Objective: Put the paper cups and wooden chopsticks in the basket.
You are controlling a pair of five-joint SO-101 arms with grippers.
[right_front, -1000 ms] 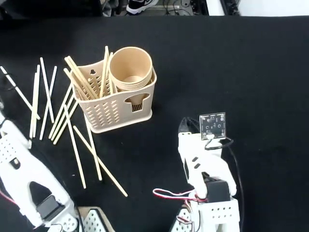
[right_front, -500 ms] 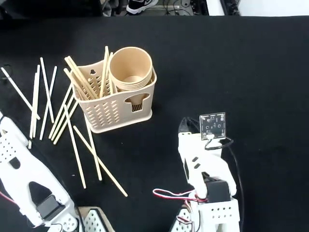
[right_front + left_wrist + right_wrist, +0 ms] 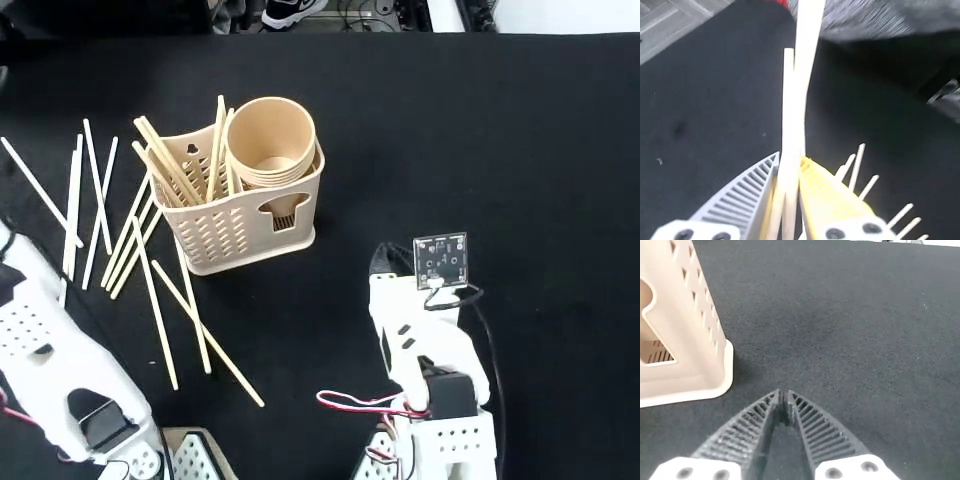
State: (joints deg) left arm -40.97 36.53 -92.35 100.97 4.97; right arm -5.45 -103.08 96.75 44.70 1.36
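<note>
1. My left gripper is clamped on two chopsticks. Its arm shifted this last second, so I judge the pick made.
2. The right gripper is closed, empty, near the basket.
3. The cups are in; loose sticks lie on the counter.

Desk: basket left of centre. In basket: stacked paper cups at right, leaning chopsticks at left. On desk, left of basket and before it: loose chopsticks. Front left: left gripper, held chopsticks between its fingers. Before basket, to its right: right gripper.
</note>
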